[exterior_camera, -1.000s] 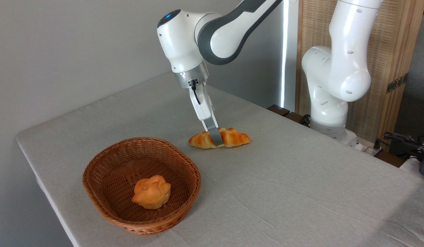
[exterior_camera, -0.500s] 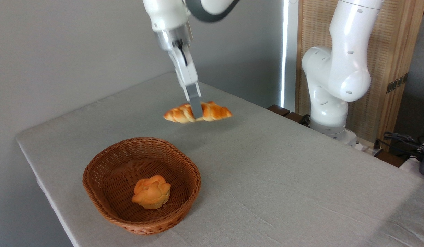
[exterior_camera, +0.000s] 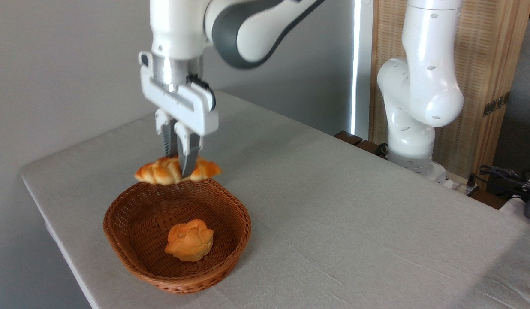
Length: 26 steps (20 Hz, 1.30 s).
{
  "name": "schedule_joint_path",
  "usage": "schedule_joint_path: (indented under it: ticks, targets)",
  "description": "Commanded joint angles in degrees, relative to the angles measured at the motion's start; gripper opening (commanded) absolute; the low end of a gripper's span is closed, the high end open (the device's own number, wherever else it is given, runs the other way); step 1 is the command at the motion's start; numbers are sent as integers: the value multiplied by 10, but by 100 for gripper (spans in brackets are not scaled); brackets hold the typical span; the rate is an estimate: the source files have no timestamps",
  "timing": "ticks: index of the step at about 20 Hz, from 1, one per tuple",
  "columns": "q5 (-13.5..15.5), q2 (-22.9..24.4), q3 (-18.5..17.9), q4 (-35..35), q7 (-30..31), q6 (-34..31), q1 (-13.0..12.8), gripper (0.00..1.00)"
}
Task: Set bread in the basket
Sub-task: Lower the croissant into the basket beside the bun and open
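The braided golden bread (exterior_camera: 162, 171) hangs in the air, level, just above the far rim of the brown wicker basket (exterior_camera: 132, 262). My gripper (exterior_camera: 178, 166) points straight down and is shut on the loaf's middle, one grey finger in front of it and one behind. A small round knotted bun (exterior_camera: 189, 240) lies inside the basket near its middle.
The grey cloth-covered table (exterior_camera: 333, 223) stretches to the right of the basket. The arm's white base (exterior_camera: 415, 141) stands at the table's far right edge, with cables (exterior_camera: 505, 176) beyond it. The table's left edge runs close to the basket.
The gripper has carried the bread from the table's middle up and leftward to above the basket's far rim, and the wrist has turned so both fingers show.
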<state>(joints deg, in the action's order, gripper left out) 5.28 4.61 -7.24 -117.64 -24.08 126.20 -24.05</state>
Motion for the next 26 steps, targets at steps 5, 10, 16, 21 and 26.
schedule_joint_path:
  ticks: [5, 10, 16, 21, 26]
  targets:
    - [24, -61, -9, 15, 50, 105, 1, 33]
    - [18, -73, -9, 12, 47, 110, 1, 68]
    - [18, -77, -8, 7, 20, 106, 1, 100]
    - [18, -76, -8, 8, 17, 106, 1, 100]
    - [19, -73, -8, 13, 21, 106, 1, 100]
